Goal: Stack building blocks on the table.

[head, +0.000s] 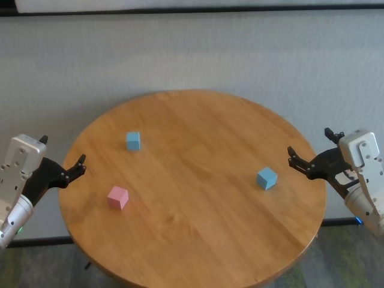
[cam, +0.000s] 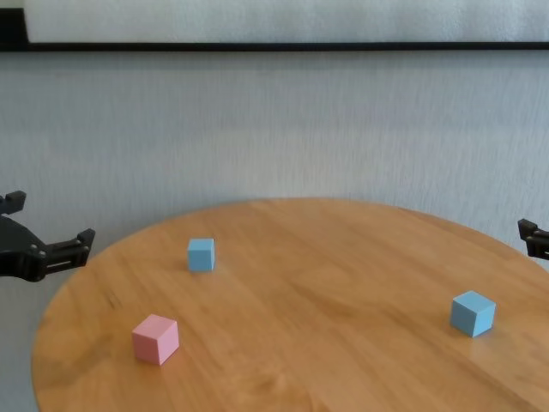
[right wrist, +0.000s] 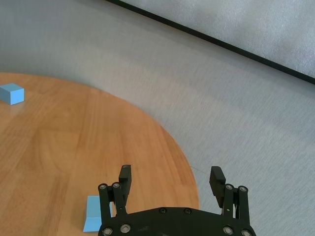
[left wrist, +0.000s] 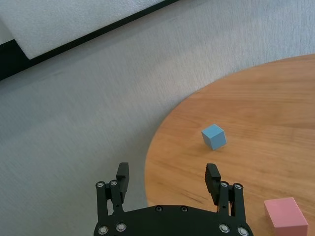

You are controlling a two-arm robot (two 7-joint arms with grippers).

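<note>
Round honey-brown wood-grain worktop (head: 198,240): near rim cut off by bottom edge in head view, also cut in chest view. Right-side light blue matte cube (right wrist: 93,214): partly hidden behind right gripper (right wrist: 172,183) in right wrist view. Pale pink matte cube (left wrist: 285,216): cropped at frame bottom in left wrist view. Right gripper mostly out of frame in chest view.

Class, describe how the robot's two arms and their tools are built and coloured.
Each arm has a light grey boxy wrist housing with rounded casing behind. The left tool and right tool are matte black, each with two slim fingers on linked bars fastened by silver screws. A blue light glows on the right arm.
</note>
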